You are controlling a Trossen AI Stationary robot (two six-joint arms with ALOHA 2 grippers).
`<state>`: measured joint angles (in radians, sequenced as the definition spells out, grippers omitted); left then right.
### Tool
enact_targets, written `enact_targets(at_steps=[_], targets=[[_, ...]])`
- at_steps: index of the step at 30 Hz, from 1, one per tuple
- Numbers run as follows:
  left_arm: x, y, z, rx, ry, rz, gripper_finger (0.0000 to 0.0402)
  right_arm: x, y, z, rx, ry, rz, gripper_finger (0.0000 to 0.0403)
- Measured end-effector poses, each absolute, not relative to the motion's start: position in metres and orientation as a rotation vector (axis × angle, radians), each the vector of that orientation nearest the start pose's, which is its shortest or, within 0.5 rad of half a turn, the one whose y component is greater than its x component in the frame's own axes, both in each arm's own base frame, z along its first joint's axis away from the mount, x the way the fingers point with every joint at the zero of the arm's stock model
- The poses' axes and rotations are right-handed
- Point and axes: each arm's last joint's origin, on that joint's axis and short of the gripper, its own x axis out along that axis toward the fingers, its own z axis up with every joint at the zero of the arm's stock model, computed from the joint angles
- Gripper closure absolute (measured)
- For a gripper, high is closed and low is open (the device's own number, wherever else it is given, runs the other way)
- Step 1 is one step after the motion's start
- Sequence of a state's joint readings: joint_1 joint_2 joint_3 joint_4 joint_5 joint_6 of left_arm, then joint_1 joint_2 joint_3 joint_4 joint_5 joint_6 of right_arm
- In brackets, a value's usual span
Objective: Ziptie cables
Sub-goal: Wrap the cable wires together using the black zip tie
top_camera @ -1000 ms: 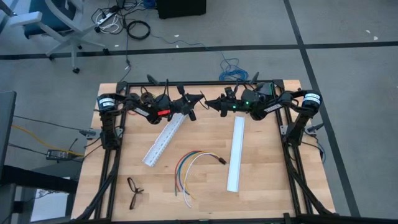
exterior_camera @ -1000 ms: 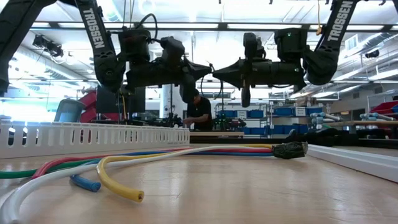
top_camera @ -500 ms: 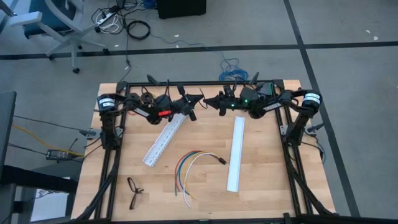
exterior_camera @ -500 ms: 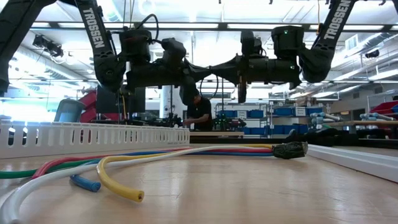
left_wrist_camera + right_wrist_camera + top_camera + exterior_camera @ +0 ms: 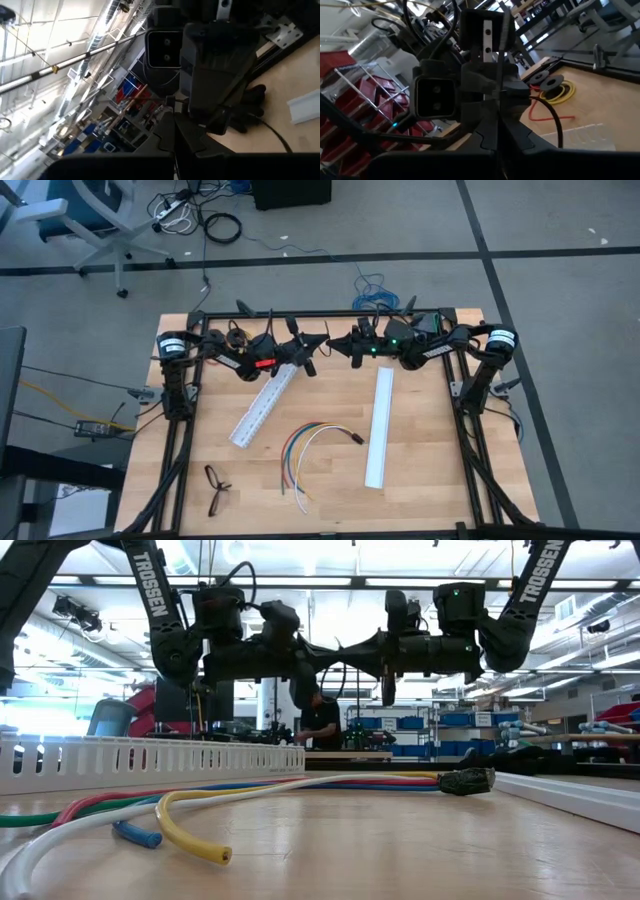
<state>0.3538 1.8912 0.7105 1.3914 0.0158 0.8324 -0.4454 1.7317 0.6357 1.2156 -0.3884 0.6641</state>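
The cables (image 5: 305,445) lie slack in a curved bundle on the table's middle, their black connector (image 5: 355,437) toward the right; the low view shows the cables (image 5: 250,790) close up. Both arms hover over the far edge, fingers level and tip to tip: my left gripper (image 5: 322,340) faces my right gripper (image 5: 334,342). The ziptie (image 5: 499,60) shows as a thin dark strip running from my right fingers across the picture. A short piece of the ziptie (image 5: 174,162) also shows at my left fingers. Both grippers look shut. My left gripper (image 5: 174,150) is shut, with a thin dark strip (image 5: 174,165) in the seam between its fingers. Which part of the ziptie that is I cannot tell. The fingers point level toward the table's right, high above the wood. My right gripper (image 5: 497,150) pinches the ziptie between its two fingers. The fingers point level toward the table's left. The strip (image 5: 498,100) stands across them and reaches past the left gripper's body in this view. It is lifted clear of the table.
Two white rails lie on the table: a slotted one slanting at left of centre (image 5: 262,405), a smooth one straight at right (image 5: 378,425). A dark pair of eyeglasses (image 5: 215,485) sits near the left near corner. A person (image 5: 320,720) stands far behind the table.
My right gripper has moved toward the table's left, closing the gap to my left gripper until the fingertips meet. The left arm and the cables have stayed put.
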Motion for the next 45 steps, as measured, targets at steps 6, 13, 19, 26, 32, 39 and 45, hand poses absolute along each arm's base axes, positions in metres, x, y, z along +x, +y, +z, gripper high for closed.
enact_targets(at_steps=[6,13,19,26,32,39,45], targets=[[0.325,0.12,0.171,0.685,-0.09,0.394,0.0401,0.295,-0.128,0.184,0.533,-0.111,-0.018,0.0349],[0.324,0.122,0.164,0.513,-0.052,0.415,0.0401,0.292,-0.131,0.183,0.49,-0.069,0.08,0.0294],[0.314,0.125,0.157,0.342,-0.069,0.433,0.04,0.284,-0.141,0.182,0.488,-0.024,0.209,0.0271],[0.309,0.12,0.15,0.331,-0.064,0.295,0.04,0.262,-0.138,0.171,0.468,0.009,0.189,0.028],[0.304,0.114,0.152,0.515,-0.14,0.082,0.04,0.234,-0.124,0.163,0.436,0.04,0.093,0.0292],[0.287,0.102,0.142,0.669,-0.163,0.013,0.0399,0.206,-0.097,0.151,0.444,0.202,-0.082,0.0305],[0.28,0.096,0.135,0.647,-0.135,0.005,0.0399,0.206,-0.069,0.154,0.402,0.34,-0.188,0.0309]])
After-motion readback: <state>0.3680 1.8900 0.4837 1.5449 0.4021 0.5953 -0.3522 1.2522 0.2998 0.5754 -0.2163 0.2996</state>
